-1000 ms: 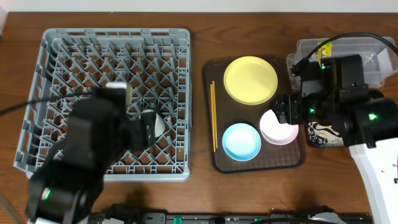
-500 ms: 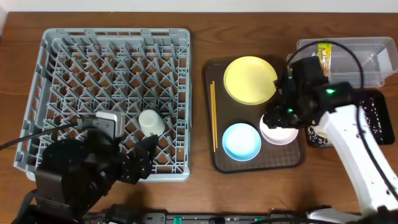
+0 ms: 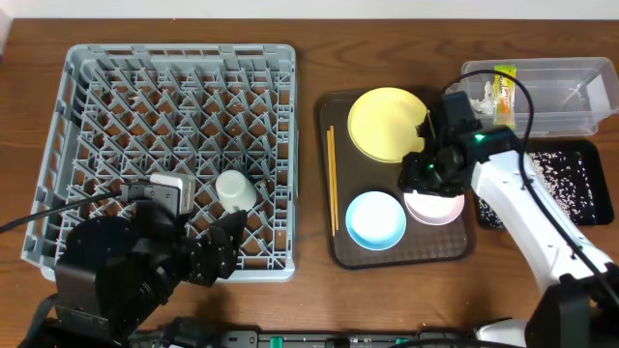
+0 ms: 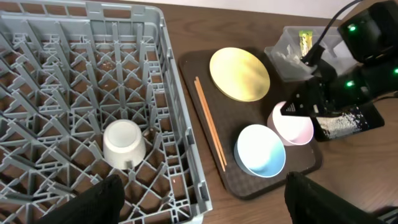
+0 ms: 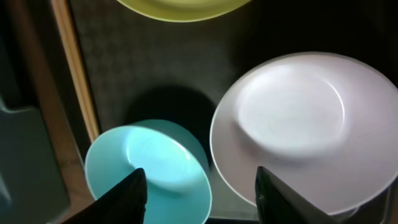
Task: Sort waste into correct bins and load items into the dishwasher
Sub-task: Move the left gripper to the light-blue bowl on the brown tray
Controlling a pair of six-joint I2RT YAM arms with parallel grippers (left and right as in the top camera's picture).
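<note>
Rack (overhead): large square grey plastic lattice dish rack [image 3: 180, 50], just ahead of the left pincer [image 3: 224, 253].
Cup (overhead): small white cup [image 3: 235, 188] inside the rack, just ahead of the left pincer.
Bowl (overhead): round white bowl [image 3: 440, 206] on the dark brown serving tray [image 3: 334, 253], directly under the right pincer [image 3: 423, 174].
Plate (overhead): round yellow plate [image 3: 389, 124] on the same tray, just beyond the right pincer.
Tub (overhead): clear plastic rectangular tub [image 3: 580, 97], to the right pincer's right.
Left pincer (left wrist): released, fingers [image 4: 102, 196] wide apart, nothing between; thin wooden chopsticks [image 4: 210, 132] straight ahead on the tray.
Right pincer (right wrist): fingers [image 5: 273, 193] apart, clamping nothing; light blue bowl [image 5: 155, 165] under the left finger, white bowl under the right.
</note>
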